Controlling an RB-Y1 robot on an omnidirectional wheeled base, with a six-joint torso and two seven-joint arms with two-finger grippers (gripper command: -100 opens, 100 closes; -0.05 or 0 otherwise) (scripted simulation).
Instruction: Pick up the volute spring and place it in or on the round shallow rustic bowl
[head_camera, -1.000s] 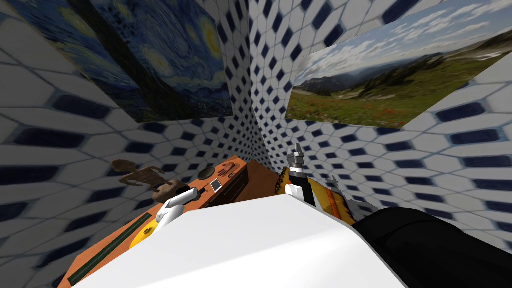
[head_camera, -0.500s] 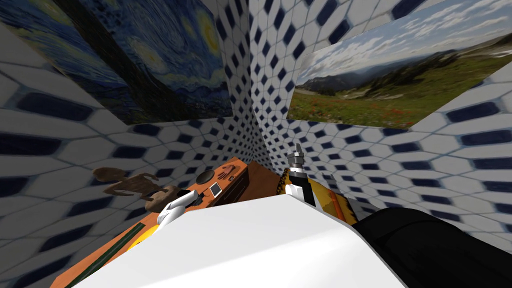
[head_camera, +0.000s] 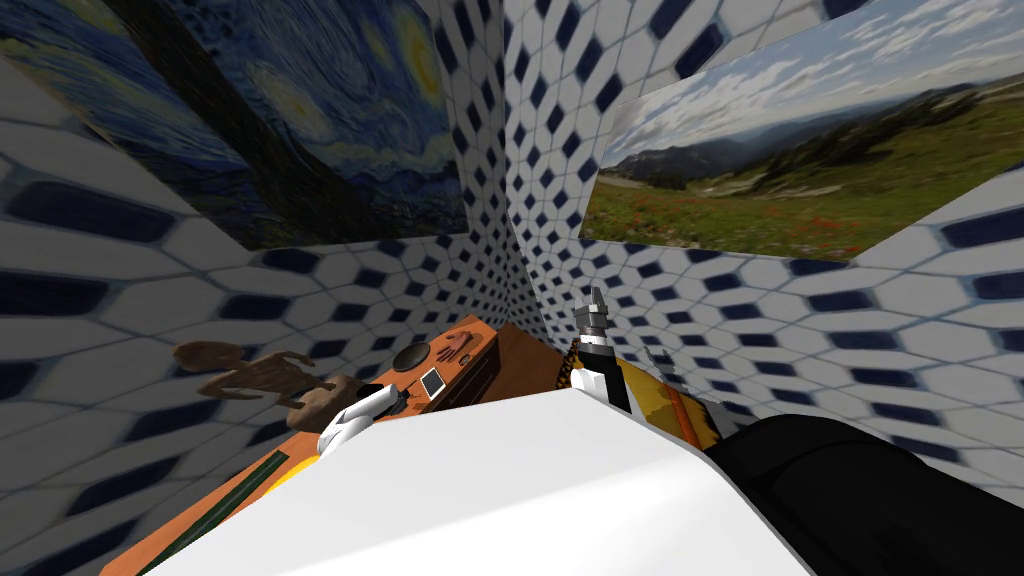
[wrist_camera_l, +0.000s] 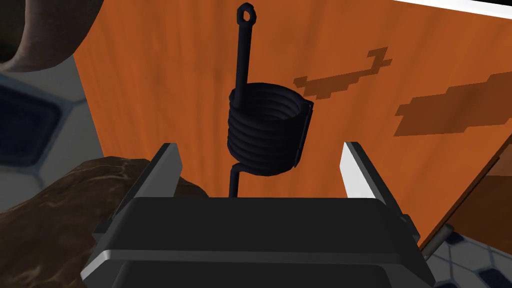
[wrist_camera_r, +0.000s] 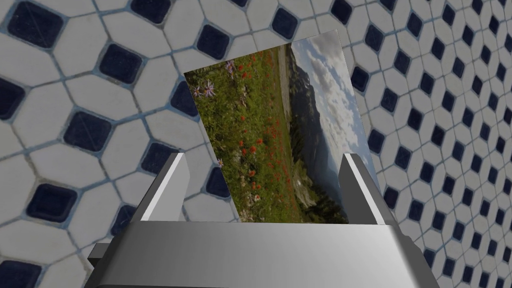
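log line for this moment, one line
left gripper: fingers open, lined up on black coiled spring | spring: on orange wooden table, ungrasped | right gripper: fingers open, raised, empty

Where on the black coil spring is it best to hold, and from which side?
Grip the spring by its wide coiled barrel, across the round sides, approaching as the left gripper points now: its open fingers stand either side. The thin eyelet rod would likely slip.

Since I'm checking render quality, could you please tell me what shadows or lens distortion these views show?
Head view: wide lens splays the tiled walls toward the corners; left wrist view: blocky, stair-stepped shadows lie on the orange tabletop near the dark spring facing the open left claw.
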